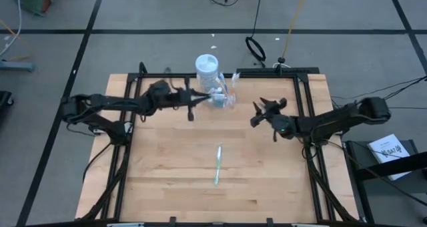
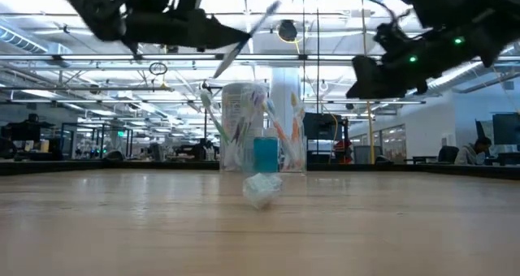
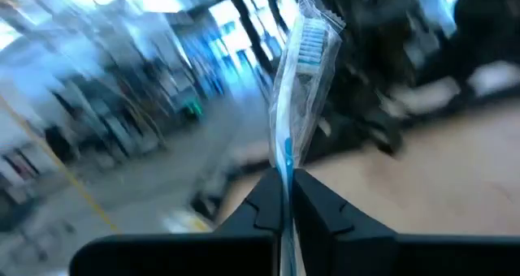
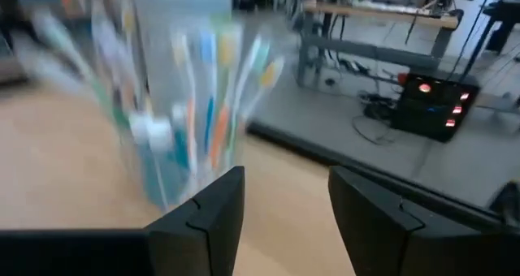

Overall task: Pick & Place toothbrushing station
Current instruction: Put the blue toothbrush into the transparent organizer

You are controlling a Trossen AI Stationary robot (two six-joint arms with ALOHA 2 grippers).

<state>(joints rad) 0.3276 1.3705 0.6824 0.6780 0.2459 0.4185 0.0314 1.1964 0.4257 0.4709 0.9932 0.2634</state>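
A small clear cup (image 1: 225, 97) holding several pastel toothbrushes and teal tubes stands at the table's far middle; it also shows in the low view (image 2: 272, 146) and the right wrist view (image 4: 183, 122). My left gripper (image 1: 192, 105) is raised just left of the cup and is shut on a blue toothbrush in a clear wrapper (image 3: 299, 81). Another wrapped toothbrush (image 1: 217, 164) lies flat on the table's middle. My right gripper (image 1: 257, 115) is open and empty, raised to the right of the cup. My left gripper pinches the wrapped toothbrush by its blue handle (image 3: 285, 164) between its two fingers. The bristle head (image 3: 310, 42) sticks out beyond the fingertips. In the low view the brush (image 2: 253, 31) slants upward, lifted clear of the table and above the cup.
A taller clear jar with a white lid (image 1: 207, 65) stands just behind the cup. Black frame rails (image 1: 303, 120) run along the table's left and right sides. Bare wood (image 1: 167, 180) lies around the loose toothbrush toward the near edge.
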